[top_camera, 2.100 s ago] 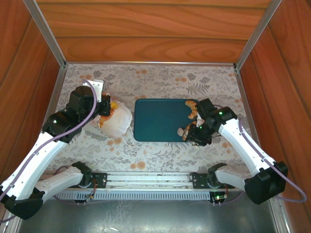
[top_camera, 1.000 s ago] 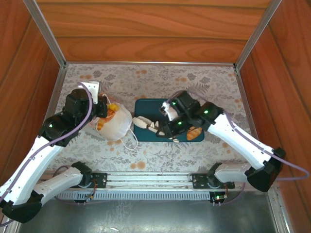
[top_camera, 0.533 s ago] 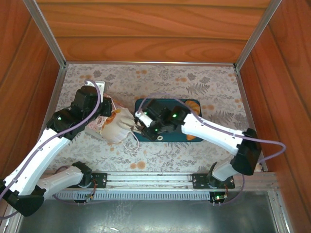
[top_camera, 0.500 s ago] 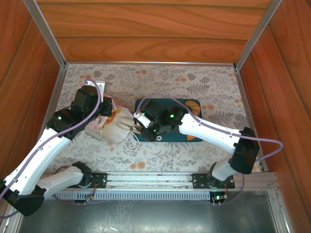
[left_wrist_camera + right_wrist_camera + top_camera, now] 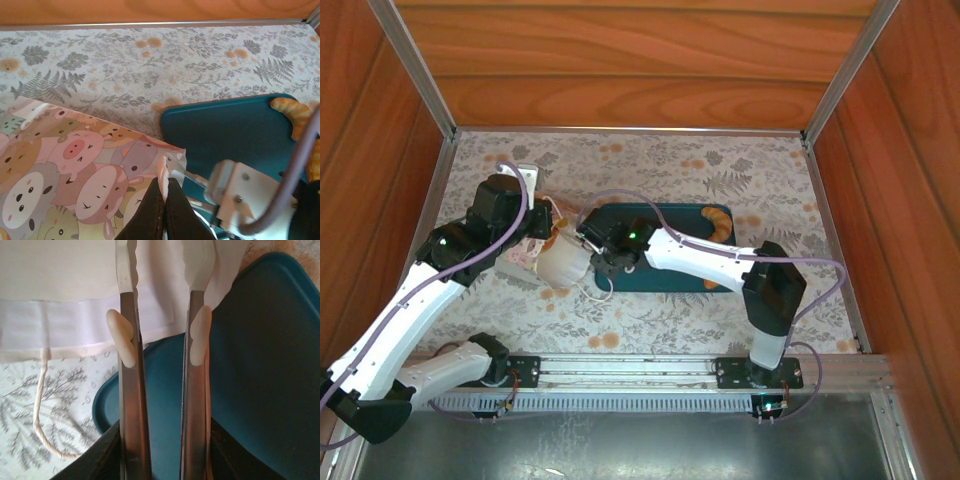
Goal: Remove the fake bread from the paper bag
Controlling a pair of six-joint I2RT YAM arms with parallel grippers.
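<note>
The paper bag (image 5: pixel 565 264) lies on its side left of the tray, its white inside showing in the top view. In the left wrist view the paper bag (image 5: pixel 75 165) shows a pastel cartoon-animal print. My left gripper (image 5: pixel 165 183) is shut on the bag's rim, also at the bag's upper left from above (image 5: pixel 542 232). A bit of orange fake bread (image 5: pixel 558 239) peeks out by that rim. My right gripper (image 5: pixel 591 252) has long metal fingers (image 5: pixel 129 390) standing open with nothing between them (image 5: pixel 160 255), tips over the bag (image 5: pixel 75 300). A croissant (image 5: pixel 718 222) lies on the tray.
The teal tray (image 5: pixel 665 262) sits mid-table with another pastry (image 5: pixel 712 283) at its near right edge; both pastries (image 5: pixel 295 112) also show in the left wrist view. The bag's cord handle (image 5: pixel 42 415) trails on the patterned cloth. Wooden walls close in the sides and back.
My right arm has swung left across the tray until its open fingers reach the bag's side. My left gripper has kept its hold on the rim, and the bag has shifted slightly.
</note>
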